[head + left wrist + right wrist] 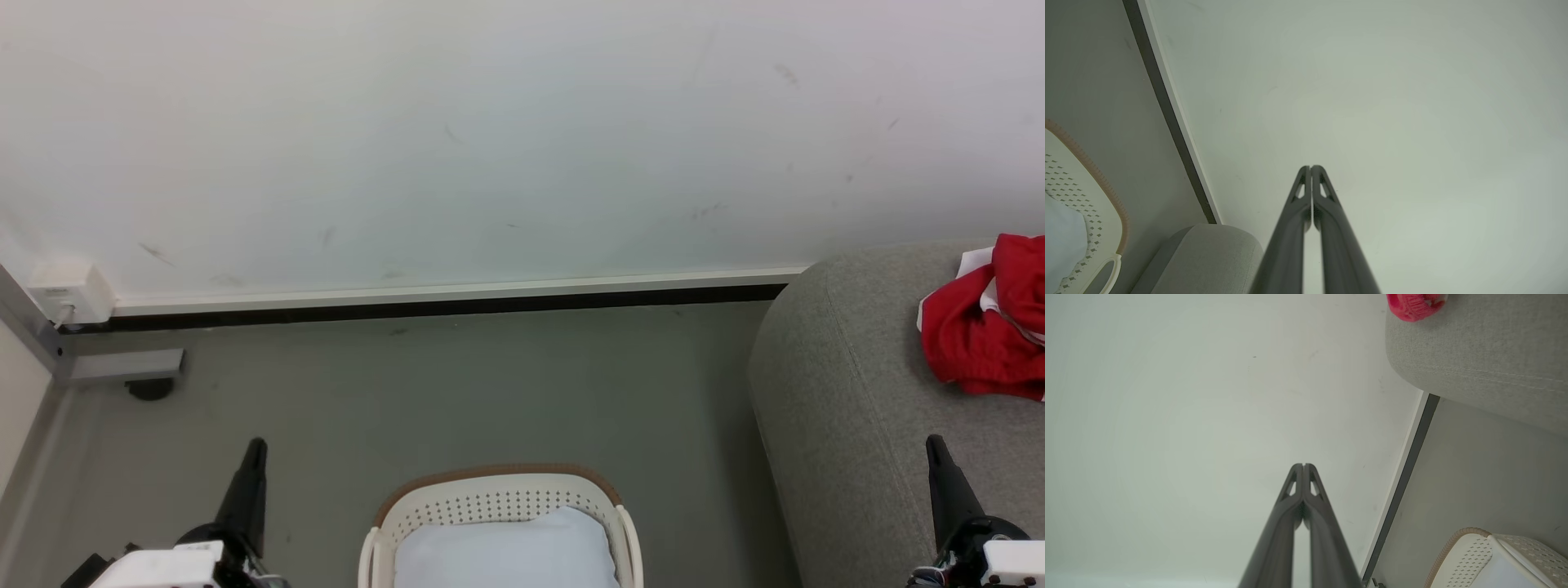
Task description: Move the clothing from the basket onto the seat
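Head view: clothing (988,327) on seat (849,408); left gripper (1311,168), right gripper (1303,466) fingers pressed together, empty

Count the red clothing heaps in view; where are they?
1. A red-and-white clothing heap lies on the grey sofa, cut off by the head view's right edge, so more may be hidden. The basket, as far as visible, holds a pale pad.

Bright, even, shadowless light (wrist views bend at edges).
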Tool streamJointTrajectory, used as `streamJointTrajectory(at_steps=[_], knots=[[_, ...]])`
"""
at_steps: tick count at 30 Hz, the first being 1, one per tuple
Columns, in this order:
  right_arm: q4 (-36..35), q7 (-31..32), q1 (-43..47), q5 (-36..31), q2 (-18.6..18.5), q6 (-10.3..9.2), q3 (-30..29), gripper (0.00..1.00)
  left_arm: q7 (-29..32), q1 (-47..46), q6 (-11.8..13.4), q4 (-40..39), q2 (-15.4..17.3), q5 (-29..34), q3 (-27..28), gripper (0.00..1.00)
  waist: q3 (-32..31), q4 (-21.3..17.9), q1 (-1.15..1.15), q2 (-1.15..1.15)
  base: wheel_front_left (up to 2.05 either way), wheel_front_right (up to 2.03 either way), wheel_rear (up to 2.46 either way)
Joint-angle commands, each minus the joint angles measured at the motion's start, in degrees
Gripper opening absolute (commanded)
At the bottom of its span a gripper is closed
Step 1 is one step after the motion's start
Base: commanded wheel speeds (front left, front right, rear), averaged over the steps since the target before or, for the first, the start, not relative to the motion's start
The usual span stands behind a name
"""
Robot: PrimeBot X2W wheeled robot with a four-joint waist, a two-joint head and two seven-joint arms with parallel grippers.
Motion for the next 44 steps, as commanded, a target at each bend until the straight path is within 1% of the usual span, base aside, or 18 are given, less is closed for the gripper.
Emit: streamJointTrajectory(at_steps=[1, 44], knots=[[-0.29, 0.19, -0.70, 0.09, -0.40, -0.12, -0.20, 0.00, 0.22, -0.54, -0.12, -0.16, 0.39, -0.78, 0.19, 0.00, 0.00, 0.00, 0.00, 0.00, 0.00, 0.00, 0.00], [-0.29, 0.18, -0.70, 0.10, -0.39, -0.12, -0.19, 0.00, 0.21, -0.54, -0.12, -0.17, 0.39, -0.79, 0.17, 0.00, 0.00, 0.00, 0.00, 0.00, 0.00, 0.00, 0.00]])
